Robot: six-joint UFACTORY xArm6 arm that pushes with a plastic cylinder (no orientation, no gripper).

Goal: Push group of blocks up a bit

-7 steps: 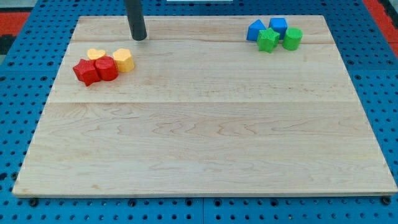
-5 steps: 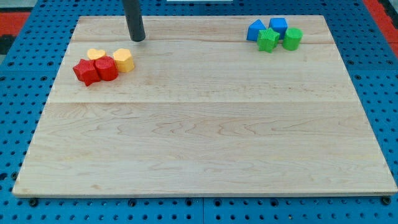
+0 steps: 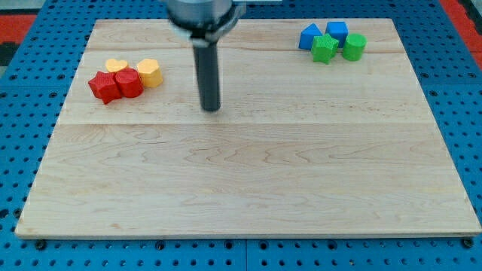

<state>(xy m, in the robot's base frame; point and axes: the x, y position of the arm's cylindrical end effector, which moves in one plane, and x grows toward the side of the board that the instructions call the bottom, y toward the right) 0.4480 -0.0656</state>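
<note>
Wood planks form the pale rectangular tabletop (image 3: 248, 173), which lies on a blue pegboard surface (image 3: 467, 90). My tip (image 3: 212, 109) is down on the tabletop, left of centre and in the upper half, at the end of the straight dark rod (image 3: 207, 71); the arm has no hand, so none can be spread or pressed together. Near the view's left edge sits a group of 4 blocks packed together: a red star-shaped block (image 3: 105, 87), a red rounded block (image 3: 129, 83) just to its right, a yellow heart-shaped block (image 3: 116, 66) above them, and a yellow hexagonal block (image 3: 150, 72) at the group's right end. My tip stands to the right of this group and slightly lower, clearly apart from it. At the view's upper right, 4 more blocks cluster: a blue triangular block (image 3: 309, 36), a blue cube-like block (image 3: 337, 31), a green star-shaped block (image 3: 325, 48) and a green rounded block (image 3: 354, 47).
</note>
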